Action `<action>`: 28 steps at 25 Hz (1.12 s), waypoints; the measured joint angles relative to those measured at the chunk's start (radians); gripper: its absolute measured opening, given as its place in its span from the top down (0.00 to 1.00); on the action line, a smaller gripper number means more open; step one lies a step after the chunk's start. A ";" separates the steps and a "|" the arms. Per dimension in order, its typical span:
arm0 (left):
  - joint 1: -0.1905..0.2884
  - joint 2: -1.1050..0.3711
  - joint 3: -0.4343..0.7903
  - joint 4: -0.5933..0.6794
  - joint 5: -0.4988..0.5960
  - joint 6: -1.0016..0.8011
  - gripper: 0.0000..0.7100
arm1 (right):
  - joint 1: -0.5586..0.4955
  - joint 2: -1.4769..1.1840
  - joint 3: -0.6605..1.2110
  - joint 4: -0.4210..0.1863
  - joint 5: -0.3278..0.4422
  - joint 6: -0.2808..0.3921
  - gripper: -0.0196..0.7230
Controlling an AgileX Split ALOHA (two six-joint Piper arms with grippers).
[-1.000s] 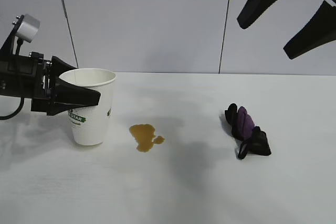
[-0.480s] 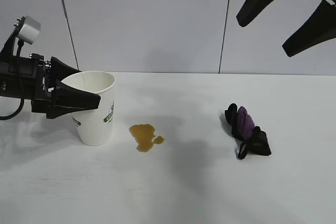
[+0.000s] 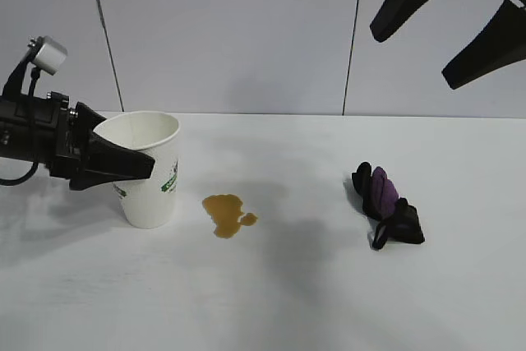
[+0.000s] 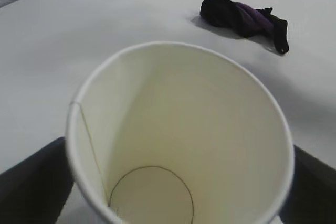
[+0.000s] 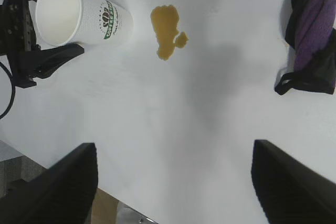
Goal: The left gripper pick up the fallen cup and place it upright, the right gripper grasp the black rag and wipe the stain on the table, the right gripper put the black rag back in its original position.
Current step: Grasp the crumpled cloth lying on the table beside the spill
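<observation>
Two grippers in view. Left gripper sits at the rim of the paper cup, jaws spread wide on either side of it, not clamped. Cup stands upright on the white table, left side, logo facing the amber stain just beside it. Black rag with purple patch lies well apart to the right, untouched. Right gripper hangs high above the rag, jaws apart, holding nothing.

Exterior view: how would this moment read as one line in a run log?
cup: upright, between open left gripper fingers | stain: unwiped | black rag: untouched on table | right gripper: open, raised
</observation>
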 joint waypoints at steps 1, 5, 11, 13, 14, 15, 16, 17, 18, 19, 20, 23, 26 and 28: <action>0.000 -0.015 0.000 0.018 -0.023 -0.015 0.03 | 0.000 0.000 0.000 0.000 0.000 0.000 0.22; 0.000 -0.093 0.000 0.109 -0.095 -0.092 0.03 | 0.000 0.000 0.000 0.000 0.000 0.000 0.22; 0.000 -0.199 0.000 0.297 -0.129 -0.261 0.03 | 0.000 0.000 0.000 0.000 0.000 0.000 0.22; 0.000 -0.236 0.000 0.352 -0.130 -0.323 0.03 | 0.000 0.000 0.000 0.000 0.000 0.000 0.22; 0.000 -0.255 0.000 0.381 -0.130 -0.358 0.03 | 0.000 0.000 0.000 0.000 0.000 0.000 0.22; 0.000 -0.272 0.000 0.409 -0.130 -0.393 0.03 | 0.000 0.000 0.000 0.000 0.000 0.000 0.22; 0.000 -0.295 0.000 0.434 -0.130 -0.426 0.03 | 0.000 0.000 0.000 0.000 0.000 0.000 0.22; 0.000 -0.318 0.000 0.453 -0.130 -0.468 0.03 | 0.000 0.000 0.000 0.000 0.000 0.000 0.22; 0.000 -0.340 0.000 0.472 -0.130 -0.516 0.03 | 0.000 0.000 0.000 0.000 0.000 0.000 0.22; 0.000 -0.368 0.000 0.488 -0.130 -0.569 0.03 | 0.000 0.000 0.000 0.001 0.000 0.000 0.22; 0.000 -0.399 0.001 0.497 -0.130 -0.618 0.03 | 0.000 0.000 0.000 0.001 0.000 0.000 0.22; 0.000 -0.501 0.001 0.505 -0.127 -0.822 0.03 | 0.000 0.000 0.000 0.001 0.000 0.000 0.22; 0.000 -0.621 0.001 0.510 -0.127 -0.994 0.03 | 0.000 0.000 0.000 0.001 0.000 0.000 0.22; 0.000 -0.714 0.001 0.512 -0.128 -1.073 0.03 | 0.000 0.000 0.000 0.001 0.000 0.000 0.22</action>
